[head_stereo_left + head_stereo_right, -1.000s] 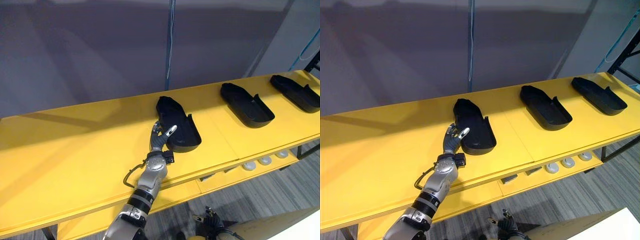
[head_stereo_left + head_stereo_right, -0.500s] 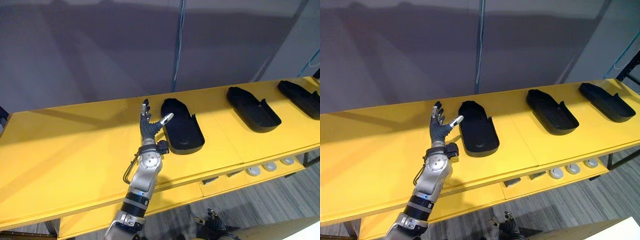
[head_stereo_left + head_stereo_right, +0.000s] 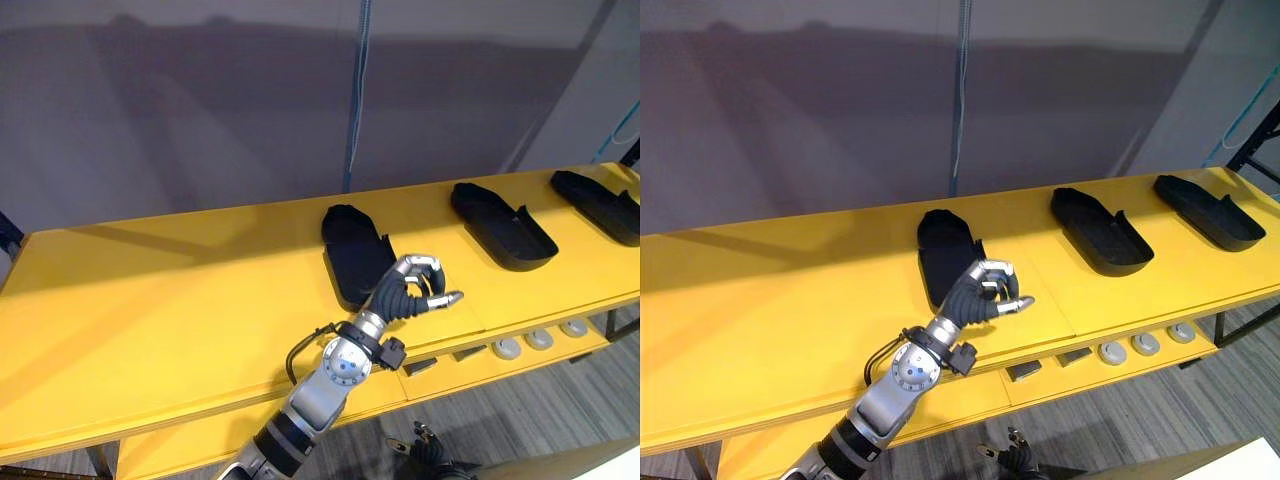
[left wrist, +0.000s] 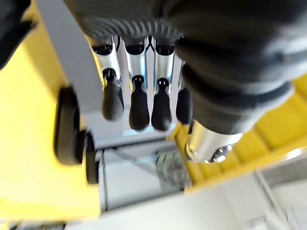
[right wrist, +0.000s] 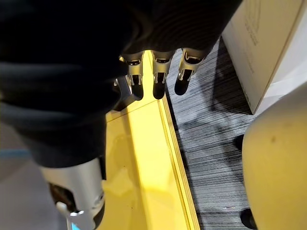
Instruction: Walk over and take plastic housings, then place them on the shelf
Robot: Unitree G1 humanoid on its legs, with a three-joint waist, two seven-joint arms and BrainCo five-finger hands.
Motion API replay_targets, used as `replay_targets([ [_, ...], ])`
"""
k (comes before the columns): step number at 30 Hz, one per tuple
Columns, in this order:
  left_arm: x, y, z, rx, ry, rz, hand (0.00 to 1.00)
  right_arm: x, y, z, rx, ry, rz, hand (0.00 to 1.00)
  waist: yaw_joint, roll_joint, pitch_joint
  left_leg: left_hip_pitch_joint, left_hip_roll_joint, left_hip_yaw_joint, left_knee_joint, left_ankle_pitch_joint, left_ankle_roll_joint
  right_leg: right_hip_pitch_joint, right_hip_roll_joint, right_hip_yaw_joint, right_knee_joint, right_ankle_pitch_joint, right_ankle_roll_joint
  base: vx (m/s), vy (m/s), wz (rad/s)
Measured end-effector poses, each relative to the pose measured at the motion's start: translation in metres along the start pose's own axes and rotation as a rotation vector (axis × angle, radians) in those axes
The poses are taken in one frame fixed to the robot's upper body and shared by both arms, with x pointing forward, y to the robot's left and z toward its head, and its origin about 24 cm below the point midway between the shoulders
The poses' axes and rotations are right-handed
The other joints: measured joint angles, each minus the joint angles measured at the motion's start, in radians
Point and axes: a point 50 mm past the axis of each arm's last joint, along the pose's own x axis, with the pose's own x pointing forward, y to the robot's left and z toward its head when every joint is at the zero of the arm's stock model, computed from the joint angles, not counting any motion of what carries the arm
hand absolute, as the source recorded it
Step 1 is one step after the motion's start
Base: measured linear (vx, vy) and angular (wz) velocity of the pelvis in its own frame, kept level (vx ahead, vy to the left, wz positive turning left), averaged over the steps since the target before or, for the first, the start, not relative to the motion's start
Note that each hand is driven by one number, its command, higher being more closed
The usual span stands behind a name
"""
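Overall: three black housings lie in a row on a long yellow shelf (image 3: 150, 300), well apart from one another, with a grey wall (image 3: 200, 100) behind.
Near housing (image 3: 350, 250): a hollow shell lying open side up, the one furthest to the robot's left. Its front end is hidden behind the left hand.
Middle housing (image 3: 500, 225): lying free on the shelf, nothing near it.
Far housing (image 3: 600, 200): at the right end of the shelf, also lying free.
Left hand (image 3: 405, 295): raised in front of the near housing. I cannot tell whether it touches it.
Left fingers (image 4: 139, 105): curled in toward the palm, thumb jutting sideways, nothing caught between them.
Right hand (image 5: 160, 76): hanging low by the shelf's front edge, above the floor (image 5: 206, 120), fingers loose and nearly straight, empty.
Handling: each housing looks like thin moulded plastic, so probably light and stiff, with a smooth skin that may slip.
Where to hold: the raised side wall near the middle seems best, pinched between thumb and fingers so the shell stays level.
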Motion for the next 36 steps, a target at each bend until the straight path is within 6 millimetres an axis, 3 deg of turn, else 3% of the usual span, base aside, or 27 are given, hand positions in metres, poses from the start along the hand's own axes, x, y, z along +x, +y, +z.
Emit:
replay_targets([
  [4,-0.005,-0.011,-0.023,0.010,0.099,-0.091,1.00,0.002,0.001,0.002,-0.018,0.004,0.018,0.00,-0.016,0.001,-0.002,0.003,0.004,0.000,-0.001,0.000,0.000,0.004,0.004,0.000,-0.006,0.002,-0.003,-0.02,-0.010,0.00],
  [10,-0.013,-0.011,-0.055,0.066,0.245,-0.105,1.00,0.005,0.002,0.006,-0.026,-0.003,0.023,0.00,-0.031,0.002,0.000,-0.010,0.006,0.001,-0.001,-0.001,-0.001,0.005,0.008,0.001,-0.046,0.022,-0.006,-0.01,-0.003,0.00],
  [16,-0.024,0.009,-0.085,0.142,0.405,-0.021,1.00,0.006,0.003,0.008,-0.029,0.003,0.025,0.00,-0.054,0.006,0.004,-0.012,0.007,0.003,0.000,-0.002,-0.004,0.008,0.009,0.003,-0.054,0.026,-0.007,0.00,0.000,0.00],
  [36,-0.010,0.061,-0.085,0.248,0.420,0.193,1.00,0.009,0.002,0.015,-0.024,-0.017,0.019,0.00,-0.080,0.012,0.035,-0.006,0.020,0.032,0.000,-0.012,-0.018,0.018,0.023,0.029,-0.084,0.039,-0.013,-0.01,-0.003,-0.03],
])
